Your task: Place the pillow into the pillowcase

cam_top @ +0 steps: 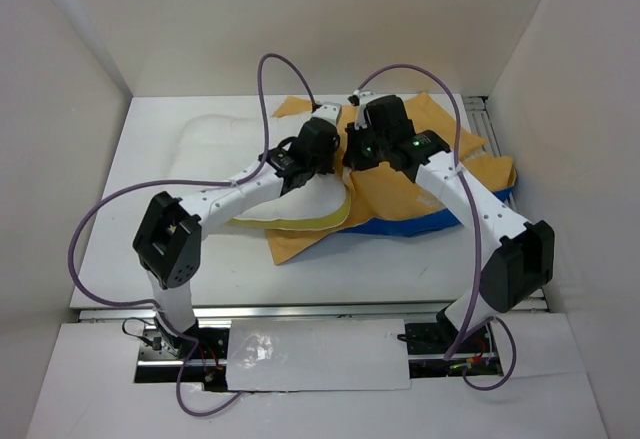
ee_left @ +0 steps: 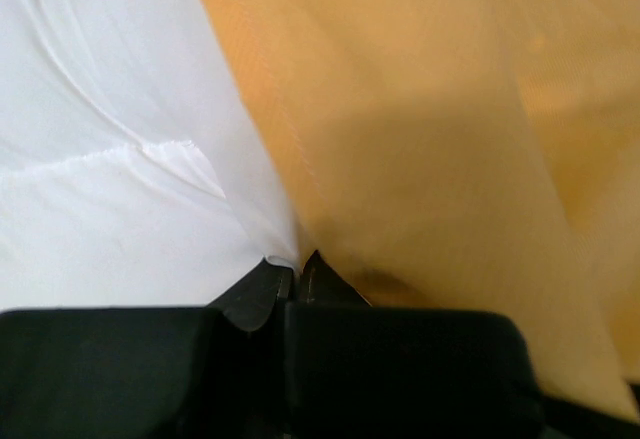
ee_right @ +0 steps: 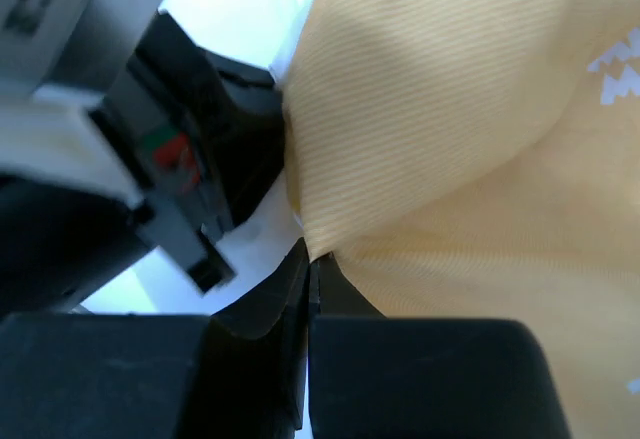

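Observation:
The white pillow (cam_top: 215, 149) lies at the back left of the table, its pale yellowish edge (cam_top: 300, 221) towards the front. The pillowcase (cam_top: 400, 194) is spread to its right with the orange inside up and a blue strip (cam_top: 420, 225) along its near side. My left gripper (cam_top: 318, 166) sits where the two meet. In the left wrist view its jaws are shut (ee_left: 297, 264) on a pinch of the pillow's white fabric (ee_left: 120, 189), right beside the orange cloth (ee_left: 400, 139). My right gripper (cam_top: 362, 151) is close beside it, shut (ee_right: 312, 257) on the pillowcase's orange edge (ee_right: 450, 159).
White walls (cam_top: 60, 109) box in the table on the left, back and right. An aluminium rail (cam_top: 300, 311) runs along the near edge, with a white cover plate (cam_top: 310, 354) between the arm bases. Purple cables (cam_top: 270, 79) loop above both arms. The left gripper's body (ee_right: 170, 159) fills the left of the right wrist view.

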